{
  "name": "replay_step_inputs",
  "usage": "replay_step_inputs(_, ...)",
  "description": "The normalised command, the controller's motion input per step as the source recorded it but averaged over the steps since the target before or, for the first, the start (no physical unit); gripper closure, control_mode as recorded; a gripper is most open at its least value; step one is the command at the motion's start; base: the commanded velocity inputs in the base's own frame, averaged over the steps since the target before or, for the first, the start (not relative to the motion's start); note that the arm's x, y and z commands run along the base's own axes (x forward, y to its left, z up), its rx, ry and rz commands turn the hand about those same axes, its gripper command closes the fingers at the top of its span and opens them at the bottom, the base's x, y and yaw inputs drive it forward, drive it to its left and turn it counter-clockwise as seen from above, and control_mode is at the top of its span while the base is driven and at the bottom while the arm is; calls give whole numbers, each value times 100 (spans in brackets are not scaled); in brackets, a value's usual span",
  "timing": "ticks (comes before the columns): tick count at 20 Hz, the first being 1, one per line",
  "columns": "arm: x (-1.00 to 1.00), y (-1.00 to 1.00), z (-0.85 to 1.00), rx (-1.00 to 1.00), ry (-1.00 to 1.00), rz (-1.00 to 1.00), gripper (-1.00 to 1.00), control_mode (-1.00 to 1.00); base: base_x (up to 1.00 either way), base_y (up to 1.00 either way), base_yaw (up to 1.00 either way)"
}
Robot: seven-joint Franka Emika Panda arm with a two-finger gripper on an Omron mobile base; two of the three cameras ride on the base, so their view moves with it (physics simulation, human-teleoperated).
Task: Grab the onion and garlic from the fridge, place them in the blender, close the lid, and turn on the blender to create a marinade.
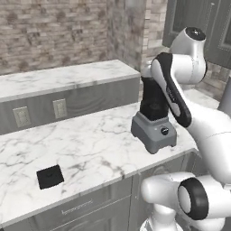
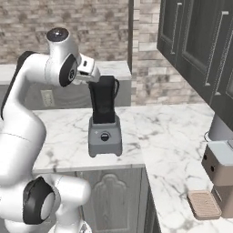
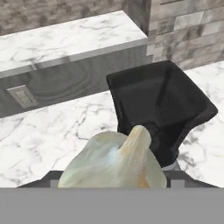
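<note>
**Describer:** Looking along your gripper, you see the garlic (image 3: 114, 161), a pale lumpy bulb, sitting right between the fingers, which are closed on it. It appears pinched there, close to the camera.

**Operator:** Where is the blender?

**Describer:** Your blender (image 2: 105, 123) stands upright on the white marble tabletop (image 1: 90, 144), a grey wedge base with a tall black jar (image 3: 162, 105). In the hand view the jar's open mouth lies just beyond the garlic, slightly to the right. In the right base view your arm's hand end reaches the jar's upper left corner.

**Operator:** And the lid?

**Describer:** Your lid (image 1: 49, 176), a flat black square, lies on the near left of the tabletop, well apart from the blender. A raised marble ledge (image 1: 63, 76) runs behind, with wall outlets (image 1: 59, 108) below it.
</note>
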Motion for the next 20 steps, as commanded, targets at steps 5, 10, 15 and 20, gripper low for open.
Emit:
replay_step_inputs(5, 100, -6, -5, -1, 7, 0, 100, -100, 0, 0, 0)
replay_step_inputs(10, 67, -45, -39, -6, 19, -6, 100, -100, 0, 0, 0)
replay_step_inputs(15, 33, -46, -29, -2, 23, -5, 100, -100, 0, 0, 0)
replay_step_inputs(20, 41, 0, -55, 0, 15, 0, 100, -100, 0, 0, 0)
